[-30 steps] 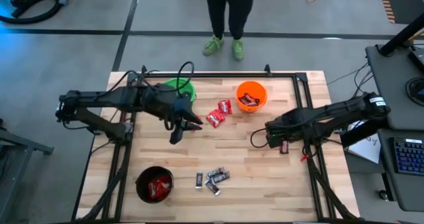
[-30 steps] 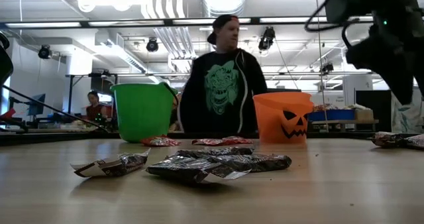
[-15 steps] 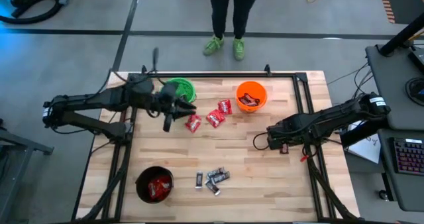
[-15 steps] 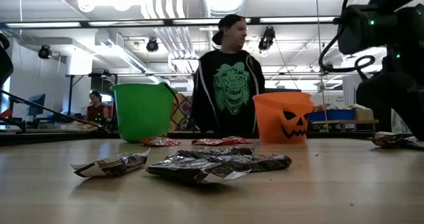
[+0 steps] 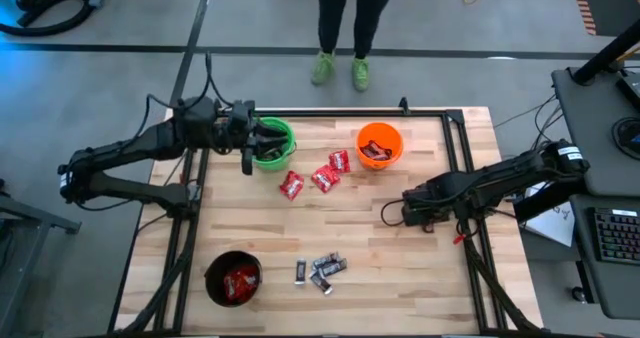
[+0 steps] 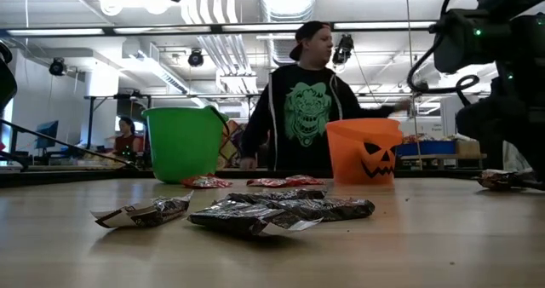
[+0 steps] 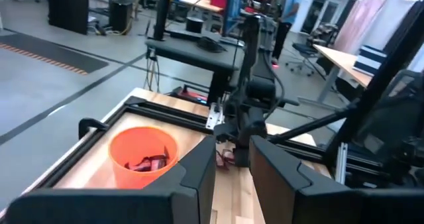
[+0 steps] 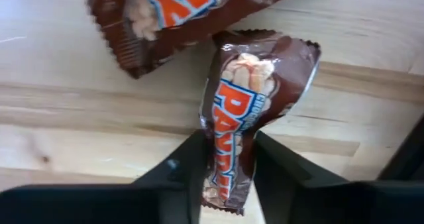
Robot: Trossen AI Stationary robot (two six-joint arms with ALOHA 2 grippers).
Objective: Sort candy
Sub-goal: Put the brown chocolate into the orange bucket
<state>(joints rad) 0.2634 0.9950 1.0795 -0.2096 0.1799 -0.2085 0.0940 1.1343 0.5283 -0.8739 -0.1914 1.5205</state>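
A dark brown-red bar (image 8: 248,111) stands pinched lengthwise between the right claw (image 8: 228,159) fingers, low at the surface (image 5: 350,228) right edge, a second bar (image 8: 179,15) lying crosswise beside it. The left claw (image 5: 262,144), fingers narrowly parted, reaches out level above the green bucket (image 5: 284,136).

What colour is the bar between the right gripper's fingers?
Dark brown bar with orange lettering, clearest in the right wrist view.
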